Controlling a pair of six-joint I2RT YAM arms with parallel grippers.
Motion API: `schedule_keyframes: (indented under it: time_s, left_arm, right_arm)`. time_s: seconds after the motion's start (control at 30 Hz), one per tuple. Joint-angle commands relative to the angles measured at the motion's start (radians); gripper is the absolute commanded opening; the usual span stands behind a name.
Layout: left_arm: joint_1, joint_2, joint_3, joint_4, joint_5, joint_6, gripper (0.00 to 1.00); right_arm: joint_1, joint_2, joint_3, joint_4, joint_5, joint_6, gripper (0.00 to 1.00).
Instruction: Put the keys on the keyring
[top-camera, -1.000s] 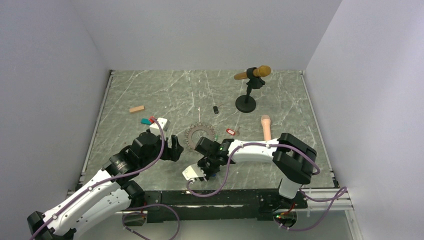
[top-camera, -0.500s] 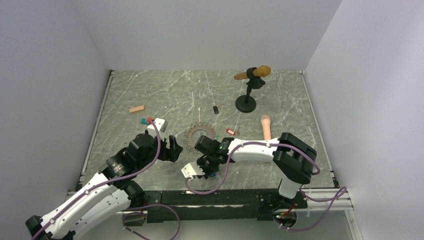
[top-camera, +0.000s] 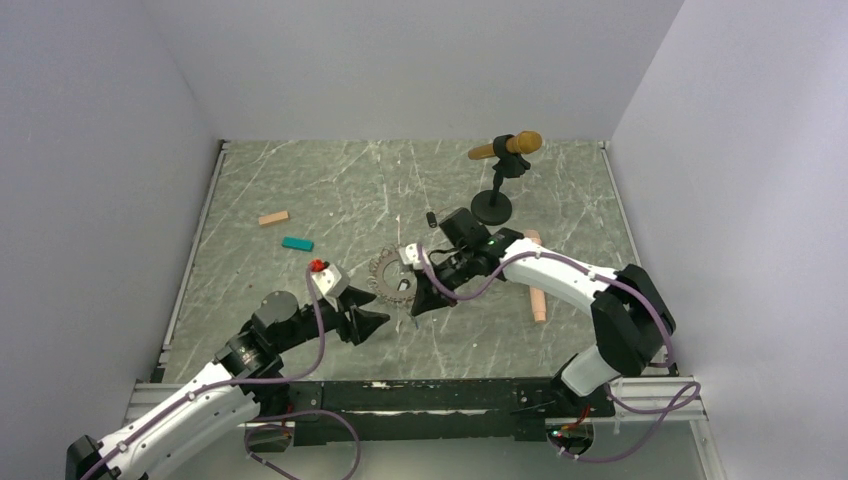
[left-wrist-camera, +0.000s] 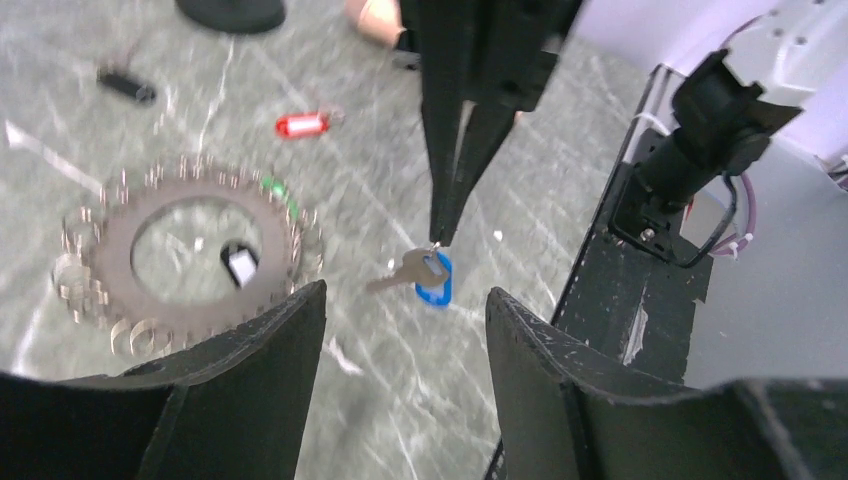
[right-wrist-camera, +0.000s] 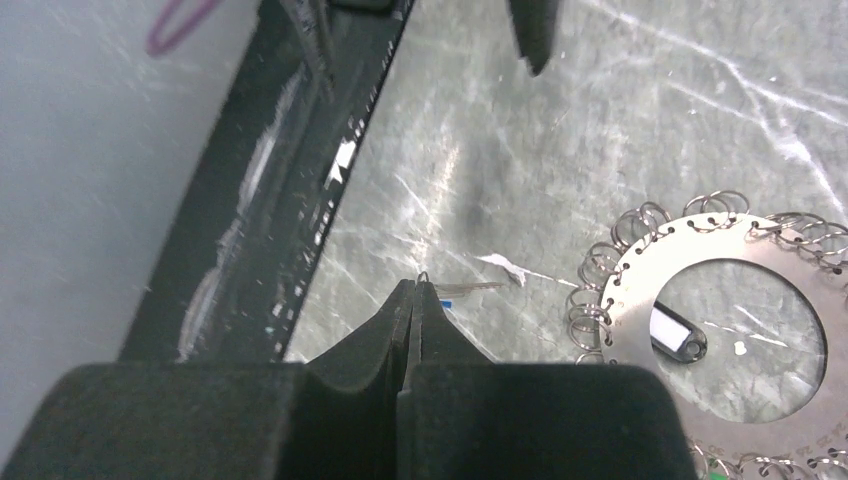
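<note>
Presently: left gripper (top-camera: 365, 322), jaws parted, nothing held. Flat grey metal keyring (left-wrist-camera: 120, 235), a disc fringed with small wire loops, is laid flat near both grippers. Small metal key (left-wrist-camera: 420, 278) with blue plastic tag is pinched by its tiny loop in the closed tips of right gripper (left-wrist-camera: 437, 238), beside the disc. Risk: so slight a hold may be lost and the key dropped if jolted.

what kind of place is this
Probably a robot test cell: a marbled table boxed in by plain white walls, a left arm and right arm bolted at its near edge, and odd props like a microphone and a blue-tagged key.
</note>
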Motion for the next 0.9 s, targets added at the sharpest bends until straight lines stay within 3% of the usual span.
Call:
schedule_keyframes:
  time_s: [0.0, 0.23, 0.47, 0.87]
  left_arm:
    - [-0.007, -0.004, -0.028, 0.331, 0.145, 0.126, 0.63]
    - [-0.040, 0.185, 0.019, 0.430, 0.191, 0.157, 0.43]
    - [-0.154, 0.300, 0.086, 0.395, 0.103, 0.269, 0.42]
    - [-0.169, 0.327, 0.114, 0.340, 0.041, 0.310, 0.31]
  right_arm:
    - [-0.077, -0.065, 0.021, 0.061, -0.258, 0.121, 0.00]
    - [-0.127, -0.083, 0.002, 0.139, -0.366, 0.216, 0.00]
    - [-0.139, -0.093, -0.005, 0.155, -0.386, 0.231, 0.00]
    - [-0.141, -0.093, -0.007, 0.147, -0.403, 0.223, 0.00]
